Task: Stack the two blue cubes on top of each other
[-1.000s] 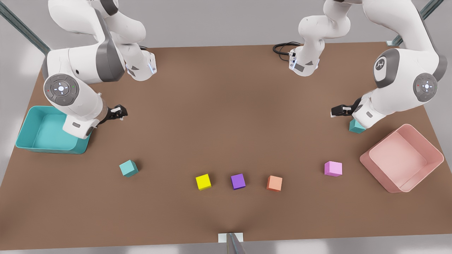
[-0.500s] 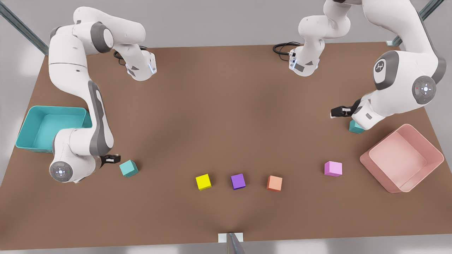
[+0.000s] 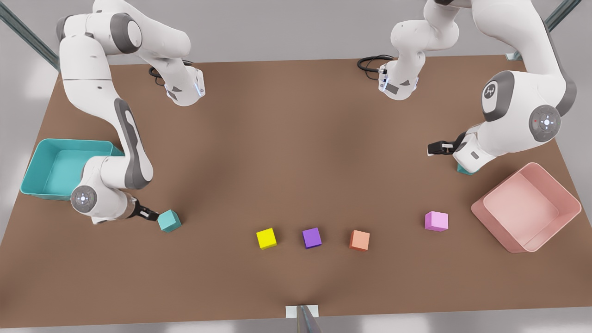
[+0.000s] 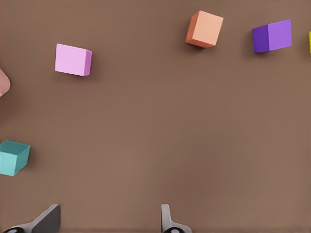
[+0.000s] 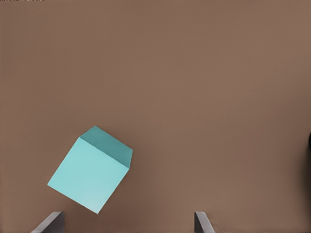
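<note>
I am logging the brown table [image 3: 296,138] first, taking the purple cube [image 3: 311,237] as my landmark. Well off to the front view's left of it, the right gripper [image 3: 150,214] is hovering low, fingers spread wide and gripping nothing, just short of one blue cube [image 3: 169,220]. Far to the front view's right of the landmark, the left gripper [image 3: 437,148] is hanging open and empty, near the other blue cube [image 3: 462,170], which is sitting half hidden under that wrist.

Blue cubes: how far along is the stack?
Done: nothing stacked. In hand: right gripper, fingers open, beside one blue cube; left gripper, open, near the other blue cube, far across the table. Left: grasp, carry, stack.
</note>
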